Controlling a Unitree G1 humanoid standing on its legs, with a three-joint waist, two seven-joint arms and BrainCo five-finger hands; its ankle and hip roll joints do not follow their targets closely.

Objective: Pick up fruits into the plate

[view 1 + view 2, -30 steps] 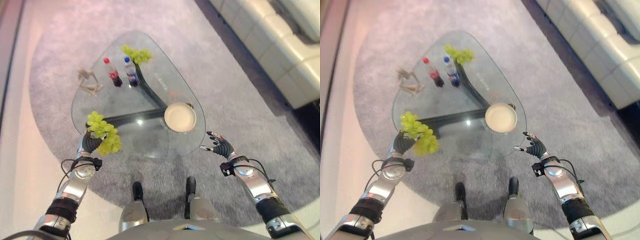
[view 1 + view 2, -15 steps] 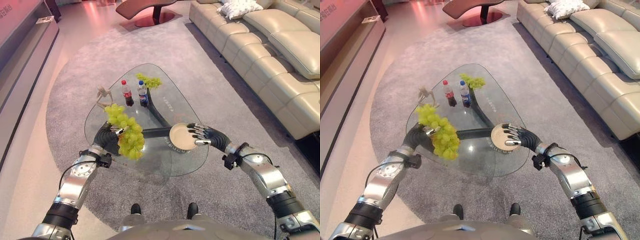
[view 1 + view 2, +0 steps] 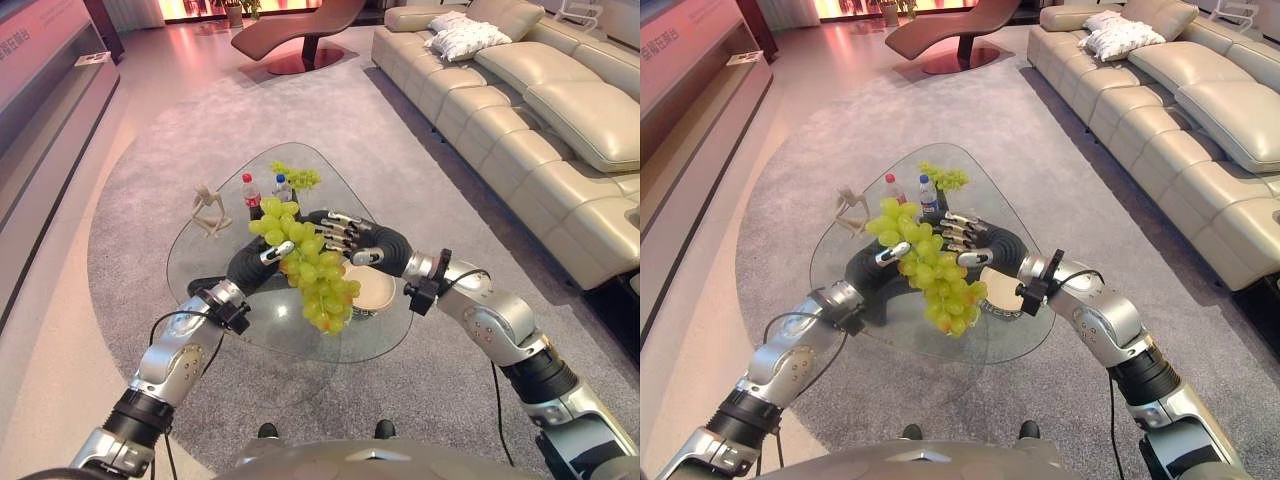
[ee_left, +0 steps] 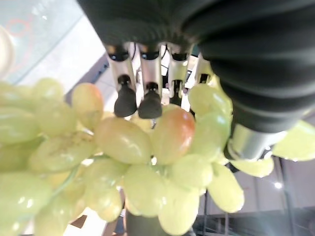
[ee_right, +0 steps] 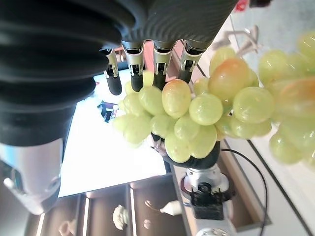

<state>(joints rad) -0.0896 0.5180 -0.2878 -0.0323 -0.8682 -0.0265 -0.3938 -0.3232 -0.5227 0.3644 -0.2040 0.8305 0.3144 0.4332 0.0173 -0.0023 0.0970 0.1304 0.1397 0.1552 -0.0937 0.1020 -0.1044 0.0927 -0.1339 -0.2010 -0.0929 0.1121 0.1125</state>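
As left hand grips, grapes aloft

Grape bunch – skins smooth, glossy, yellow-green with a faint blush; table – clear glass top, reflective; plate – pale, matt; rug – grey, rough pile; sofa – cream leather, soft sheen; both hands' covers – dark ribbed, matt.

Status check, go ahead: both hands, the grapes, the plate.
Left robot hand shut on grape bunch, lifted above glass table. Right robot hand open against bunch. Plate empty, just beyond.
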